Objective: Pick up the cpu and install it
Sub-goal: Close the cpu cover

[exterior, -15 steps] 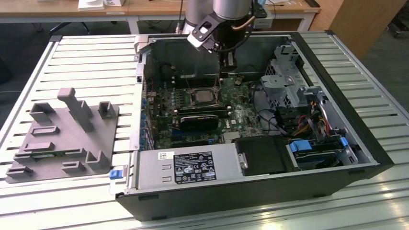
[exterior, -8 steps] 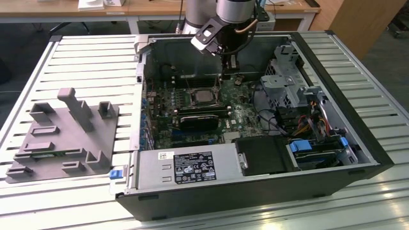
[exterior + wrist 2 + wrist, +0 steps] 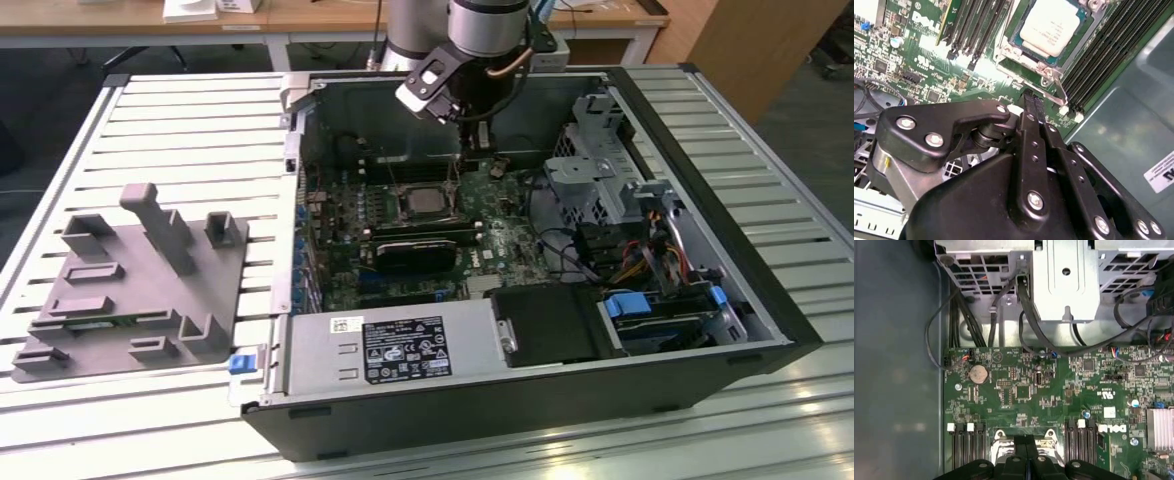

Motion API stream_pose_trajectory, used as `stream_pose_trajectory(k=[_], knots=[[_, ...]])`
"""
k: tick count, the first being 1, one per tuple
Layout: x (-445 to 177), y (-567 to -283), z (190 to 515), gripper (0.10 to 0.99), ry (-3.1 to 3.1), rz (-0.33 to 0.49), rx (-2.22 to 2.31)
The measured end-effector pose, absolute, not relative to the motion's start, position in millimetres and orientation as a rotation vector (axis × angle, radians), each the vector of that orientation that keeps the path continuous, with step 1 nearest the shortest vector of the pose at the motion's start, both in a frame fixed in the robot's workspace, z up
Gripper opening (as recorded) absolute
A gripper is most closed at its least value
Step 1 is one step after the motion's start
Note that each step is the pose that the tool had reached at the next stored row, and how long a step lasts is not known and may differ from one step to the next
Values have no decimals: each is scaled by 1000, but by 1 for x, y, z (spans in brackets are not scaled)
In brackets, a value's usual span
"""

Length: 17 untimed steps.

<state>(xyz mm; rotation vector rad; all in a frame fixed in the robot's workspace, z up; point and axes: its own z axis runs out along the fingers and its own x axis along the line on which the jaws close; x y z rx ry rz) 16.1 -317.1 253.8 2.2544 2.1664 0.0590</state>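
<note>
The cpu (with its socket) is cut off by the second wrist view's edge.

Memory slots close beside cpu

A slatted metal table stands before a wooden desk on dark floor.

Light falls evenly from above on the slatted table, with pale glare toward the exterior view's right. Inside the computer case it is dimmer. In the second wrist view a white glare sits on the motherboard near the cpu.
</note>
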Motion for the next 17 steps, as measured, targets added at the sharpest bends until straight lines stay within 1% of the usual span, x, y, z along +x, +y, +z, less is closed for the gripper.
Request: stream_pose_trajectory(k=[11, 17], knots=[[8, -317, 239, 106, 2166, 58, 2254], [-12, -317, 233, 106, 2166, 58, 2254]])
